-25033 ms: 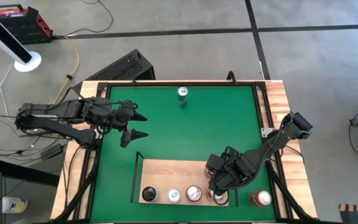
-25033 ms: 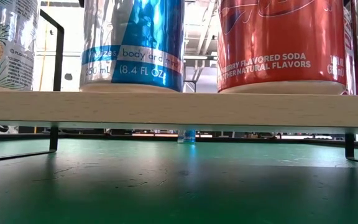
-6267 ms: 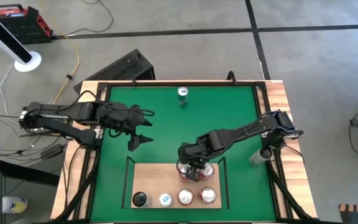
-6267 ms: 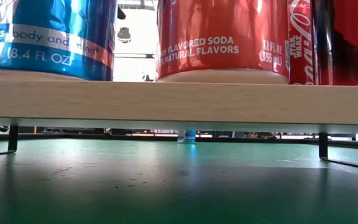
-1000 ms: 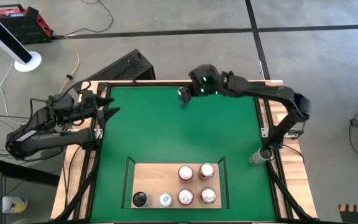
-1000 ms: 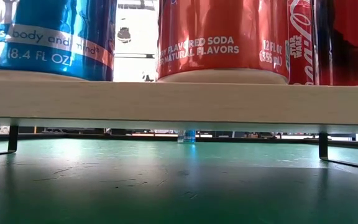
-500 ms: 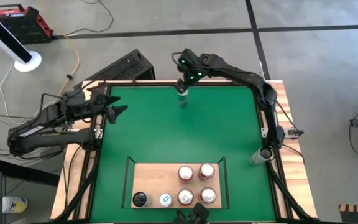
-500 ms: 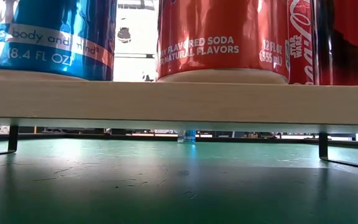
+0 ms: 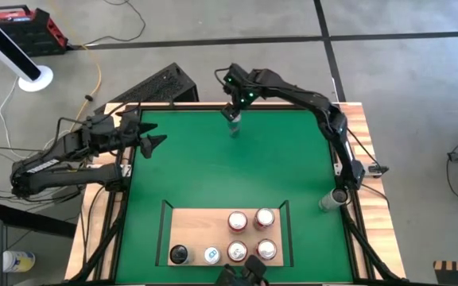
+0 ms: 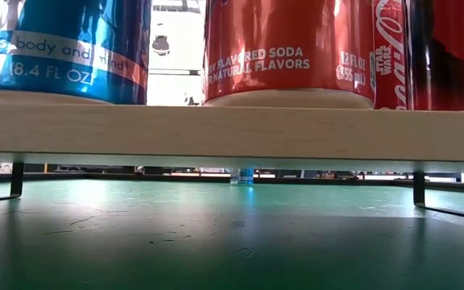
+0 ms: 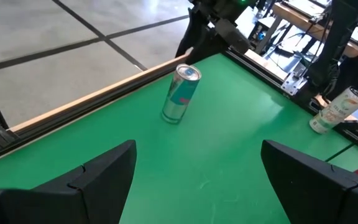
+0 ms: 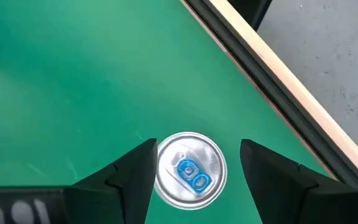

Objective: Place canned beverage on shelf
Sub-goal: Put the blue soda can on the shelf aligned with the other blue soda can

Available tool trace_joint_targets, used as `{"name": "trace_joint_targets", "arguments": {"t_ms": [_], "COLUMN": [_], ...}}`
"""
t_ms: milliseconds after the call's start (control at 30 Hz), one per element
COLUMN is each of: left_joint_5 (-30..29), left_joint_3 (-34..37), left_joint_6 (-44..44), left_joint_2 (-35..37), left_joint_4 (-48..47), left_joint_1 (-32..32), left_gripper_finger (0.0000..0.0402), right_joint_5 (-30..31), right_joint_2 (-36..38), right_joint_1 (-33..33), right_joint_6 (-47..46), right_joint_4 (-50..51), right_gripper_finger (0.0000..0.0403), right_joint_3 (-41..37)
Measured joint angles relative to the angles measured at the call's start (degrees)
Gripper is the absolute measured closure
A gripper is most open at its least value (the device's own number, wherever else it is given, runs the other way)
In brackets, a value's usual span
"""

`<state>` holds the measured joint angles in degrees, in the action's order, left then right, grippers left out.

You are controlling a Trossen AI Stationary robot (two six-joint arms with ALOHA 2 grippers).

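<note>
The right pincer hangs over the far edge of the green mat, directly above a slim silver-and-blue can that stands upright there, close to the far rail and well apart from everything else. In the right wrist view its two dark fingers stand wide apart on either side of the can's top; whether they touch the can's wall cannot be told, and they have not closed on it. The same can shows in the left wrist view standing on the mat just inside the far wooden border.

The left pincer hovers over the left edge of the mat, fingers spread wide and holding nothing.

The flat pale-wood shelf with thin black rails lies at the near side of the table. Along its near edge stand four cans abreast: a dark-topped can, a small blue-tabbed silver can, and two red cans. Behind those, two more red cans stand side by side. In the low view the blue can and a red soda can rest on the shelf board.

A pale can stands on the mat by the right wooden border.
</note>
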<state>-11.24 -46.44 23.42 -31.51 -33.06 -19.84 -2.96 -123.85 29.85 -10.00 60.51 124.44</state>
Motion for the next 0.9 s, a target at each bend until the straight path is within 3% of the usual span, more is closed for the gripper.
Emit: {"name": "trace_joint_targets", "arguments": {"t_ms": [900], "left_joint_5": [-0.11], "left_joint_3": [0.0], "left_joint_6": [-0.26], "left_joint_2": [0.0], "left_joint_4": [-0.02], "left_joint_1": [0.0], "left_gripper_finger": [0.0072], "right_joint_5": [0.0], "right_joint_2": [-0.18], "right_joint_1": [-0.75], "right_joint_6": [-0.68], "right_joint_4": [-3.6], "right_gripper_finger": [0.0136], "right_joint_3": [0.0]}}
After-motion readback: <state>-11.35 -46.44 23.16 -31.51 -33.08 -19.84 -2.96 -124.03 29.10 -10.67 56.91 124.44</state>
